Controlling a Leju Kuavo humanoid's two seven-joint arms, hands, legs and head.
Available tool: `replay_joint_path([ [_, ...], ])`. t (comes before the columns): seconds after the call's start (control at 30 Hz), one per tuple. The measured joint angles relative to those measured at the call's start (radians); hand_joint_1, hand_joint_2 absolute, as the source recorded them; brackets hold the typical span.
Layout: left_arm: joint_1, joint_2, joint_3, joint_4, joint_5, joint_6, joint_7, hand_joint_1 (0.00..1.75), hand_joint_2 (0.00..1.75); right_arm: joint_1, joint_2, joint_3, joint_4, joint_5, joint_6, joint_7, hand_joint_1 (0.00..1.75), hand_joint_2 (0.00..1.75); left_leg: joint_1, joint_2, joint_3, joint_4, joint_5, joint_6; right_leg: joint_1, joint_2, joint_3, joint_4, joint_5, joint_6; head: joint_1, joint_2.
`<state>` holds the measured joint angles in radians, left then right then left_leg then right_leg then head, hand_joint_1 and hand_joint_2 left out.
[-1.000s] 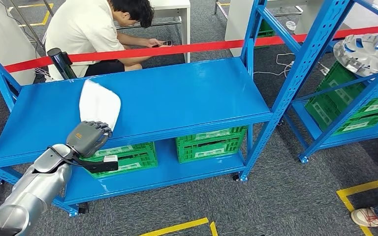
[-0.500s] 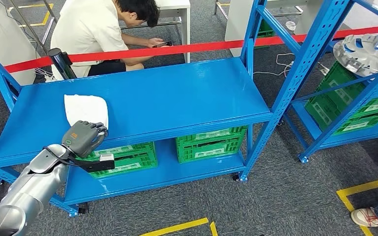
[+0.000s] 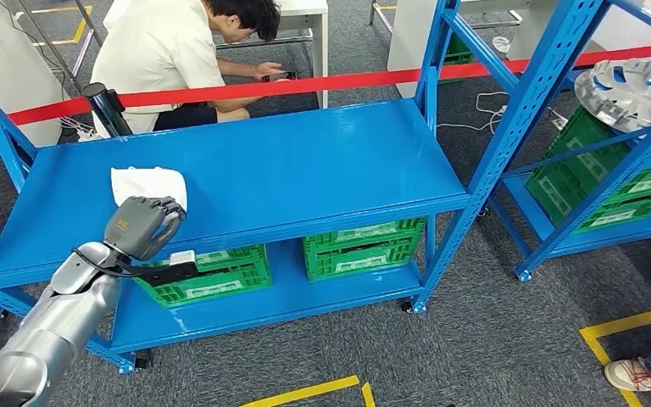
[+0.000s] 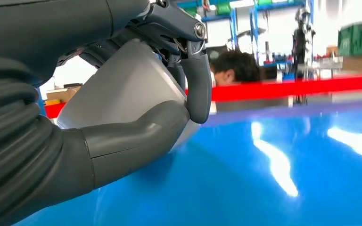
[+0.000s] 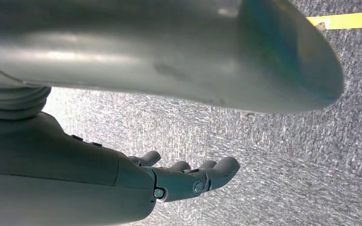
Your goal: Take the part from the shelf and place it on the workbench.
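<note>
A flat white part (image 3: pixel 148 182) is held tilted up in my left hand over the left end of the blue workbench top (image 3: pixel 305 161). My left hand (image 3: pixel 140 225) is at the part's near edge, its fingers curled over it. In the left wrist view the pale part (image 4: pixel 122 89) sits between the thumb and the dark fingers (image 4: pixel 198 89) of my left hand (image 4: pixel 136 132), low over the glossy blue surface (image 4: pixel 264 188). My right hand (image 5: pixel 188 181) hangs over grey carpet with its fingers loosely apart and nothing in it.
A person (image 3: pixel 169 51) crouches behind a red tape (image 3: pixel 347 80) beyond the bench. Green crates (image 3: pixel 364 246) stand on the lower shelf. A blue rack (image 3: pixel 551 76) at the right carries a silver disc-shaped part (image 3: pixel 627 89). A black post (image 3: pixel 106 106) stands at the bench's back left.
The white part moved left and turned, still held tilted up in my left hand. The hand shifted a little to the left with it.
</note>
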<state>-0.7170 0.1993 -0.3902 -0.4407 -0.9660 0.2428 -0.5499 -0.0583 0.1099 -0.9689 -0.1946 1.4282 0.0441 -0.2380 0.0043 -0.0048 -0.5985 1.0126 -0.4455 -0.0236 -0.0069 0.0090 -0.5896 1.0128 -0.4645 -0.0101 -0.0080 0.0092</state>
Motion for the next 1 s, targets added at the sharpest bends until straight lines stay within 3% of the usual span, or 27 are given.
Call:
replay_joint_path([
  [0.4, -0.044, -0.047, 0.055, -0.094, 0.123, 0.086, -0.045, 1.59, 1.75, -0.001, 0.001, 0.0, 0.0, 0.004, -0.005, 0.003, 0.0, 0.0, 0.0, 0.0, 0.0, 0.0, 0.0, 0.0, 0.0, 0.0, 0.0, 0.0, 0.0, 0.0, 0.0, 0.0],
  [0.63, -0.112, -0.066, 0.064, -0.128, 0.147, 0.078, -0.036, 1.59, 1.75, -0.001, 0.001, -0.001, 0.0, -0.002, -0.012, -0.003, 0.0, 0.0, 0.0, 0.0, 0.0, 0.0, 0.0, 0.0, 0.0, 0.0, 0.0, 0.0, 0.001, 0.001, 0.0, 0.0],
  [1.0, -0.125, -0.086, 0.044, -0.104, 0.1, 0.009, -0.05, 1.59, 1.75, -0.007, 0.005, -0.005, 0.0, -0.011, -0.012, -0.006, 0.0, 0.0, 0.0, 0.0, -0.001, 0.0, 0.0, 0.0, 0.0, 0.0, 0.0, 0.0, 0.001, 0.001, 0.0, 0.0],
])
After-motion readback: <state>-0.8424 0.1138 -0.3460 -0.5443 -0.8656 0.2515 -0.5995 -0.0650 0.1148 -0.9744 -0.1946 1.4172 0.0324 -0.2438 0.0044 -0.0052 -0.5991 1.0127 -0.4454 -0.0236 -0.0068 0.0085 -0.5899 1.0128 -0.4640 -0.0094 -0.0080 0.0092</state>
